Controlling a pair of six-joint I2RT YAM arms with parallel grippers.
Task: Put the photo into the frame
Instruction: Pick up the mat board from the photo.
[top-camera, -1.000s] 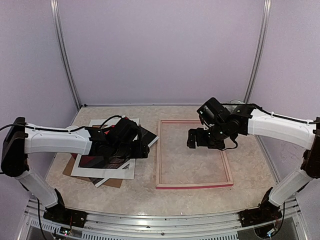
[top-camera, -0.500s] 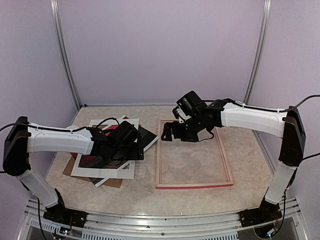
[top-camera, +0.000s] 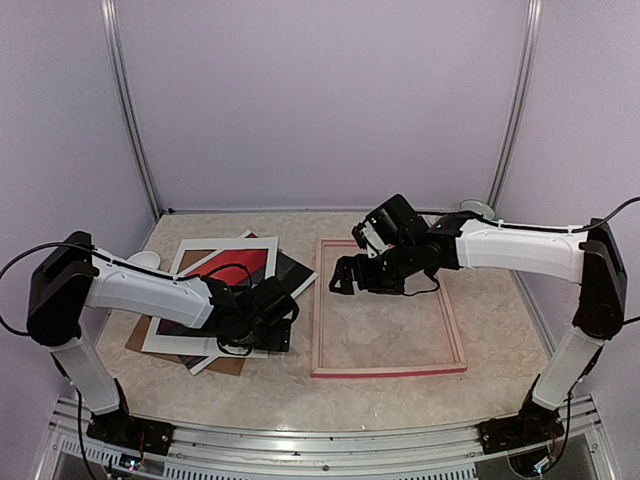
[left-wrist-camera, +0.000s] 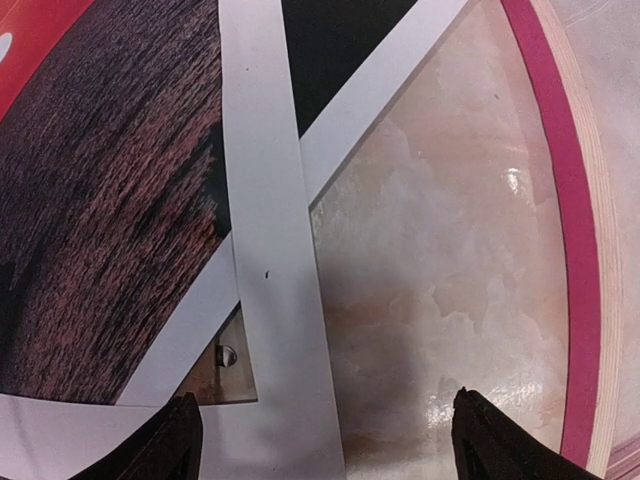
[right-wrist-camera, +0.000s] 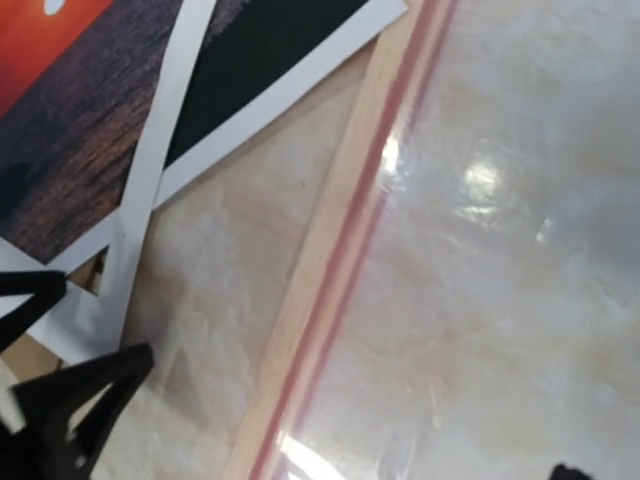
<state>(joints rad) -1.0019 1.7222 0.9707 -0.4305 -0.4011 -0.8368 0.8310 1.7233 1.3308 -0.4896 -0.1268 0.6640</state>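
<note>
The photo (top-camera: 236, 267) is found in the left pile, covered by a white mat (top-camera: 163, 341), with a brown board (top-camera: 134, 338) underneath and the frame (top-camera: 388, 371) just right of it. The left hand (top-camera: 284, 320) and right hand (top-camera: 345, 278) are seen spread wide, nothing grasped.

Top view high, looking down; 2 wrist views close, downward, sharing frame (left-wrist-camera: 556, 200) edge.

Soft even overhead light, glare spots on table (left-wrist-camera: 430, 250), rt wrist view blurry, faint shadows

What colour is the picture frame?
Bright pink on the frame, with pale wood along its top; clearest in the left wrist view.
</note>
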